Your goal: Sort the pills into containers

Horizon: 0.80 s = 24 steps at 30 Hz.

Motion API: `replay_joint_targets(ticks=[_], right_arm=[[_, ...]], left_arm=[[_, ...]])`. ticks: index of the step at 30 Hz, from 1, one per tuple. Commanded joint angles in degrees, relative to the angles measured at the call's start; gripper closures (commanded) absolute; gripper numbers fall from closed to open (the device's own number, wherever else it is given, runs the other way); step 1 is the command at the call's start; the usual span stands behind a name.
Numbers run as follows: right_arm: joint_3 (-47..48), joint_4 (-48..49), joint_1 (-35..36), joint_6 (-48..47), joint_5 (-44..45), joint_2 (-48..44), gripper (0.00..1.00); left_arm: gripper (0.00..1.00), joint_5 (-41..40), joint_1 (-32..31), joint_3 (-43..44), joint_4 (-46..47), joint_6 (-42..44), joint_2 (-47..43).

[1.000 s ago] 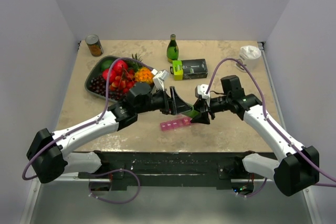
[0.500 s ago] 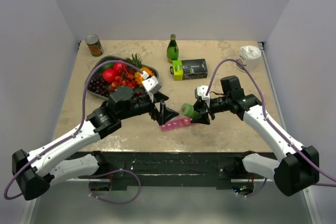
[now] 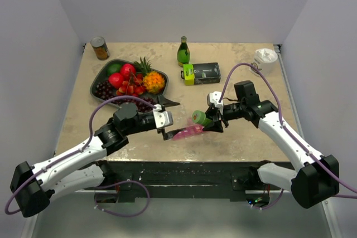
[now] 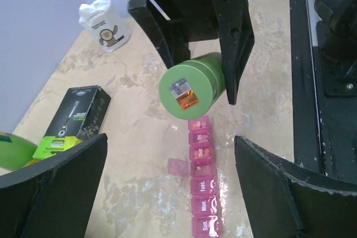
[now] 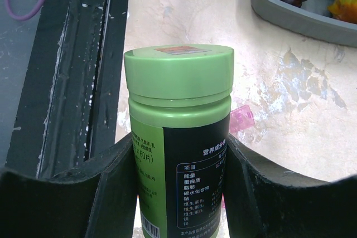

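- Far left at the back, a tin can (image 3: 100,48) stands in the corner. In front of it is a dark tray (image 3: 93,88) heaped with fruit (cherries, a small pineapple, the lot).
- Just right of the tray, the left gripper (image 3: 168,119) sits high over the table with its jaws spread right out and nothing between them.
- Now the pill organiser (image 4: 203,185): a narrow translucent pink strip of seven little compartments in a row, with day labels on the lids. It lies flat on the table near the front edge, between the two grippers.
- In the left wrist view it lies in the gap between the left fingers (image 4: 61,188) and touches neither. One lid near the middle is flipped open sideways, and two compartments towards the far end show orange through the plastic.
- Just above that far end is a green pill bottle (image 5: 178,137) with a dark printed label, its cap pointing at the left arm.
- The right gripper (image 3: 216,116) is clamped on the bottle's body and holds it tilted, clear of the table.
- Behind stand a green glass bottle (image 3: 183,52) and a black and green box (image 3: 202,73), with a white cup (image 3: 266,57) at the far right corner.
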Motion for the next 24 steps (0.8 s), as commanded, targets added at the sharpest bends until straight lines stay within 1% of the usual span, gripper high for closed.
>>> replay_joint_targets(ticks=[1, 9, 16, 24], right_arm=[[0.40, -0.19, -0.01, -1.24, -2.78, -1.51, 1.00], [0.40, -0.36, 0.08, -1.59, -2.96, -1.51, 1.00], [0.40, -0.36, 0.08, -1.67, -2.96, -1.42, 1.00], [0.40, -0.54, -0.01, -1.76, -3.13, -1.34, 1.00]], left_arm=[[0.01, 6.52, 0.15, 3.63, 4.18, 8.29, 4.27], [0.01, 8.64, 0.15, 4.33, 5.41, 10.58, 7.61], [0.01, 8.81, 0.15, 4.42, 5.93, 11.46, 8.14], [0.00, 8.02, 0.15, 4.95, 4.62, 14.80, 8.58]])
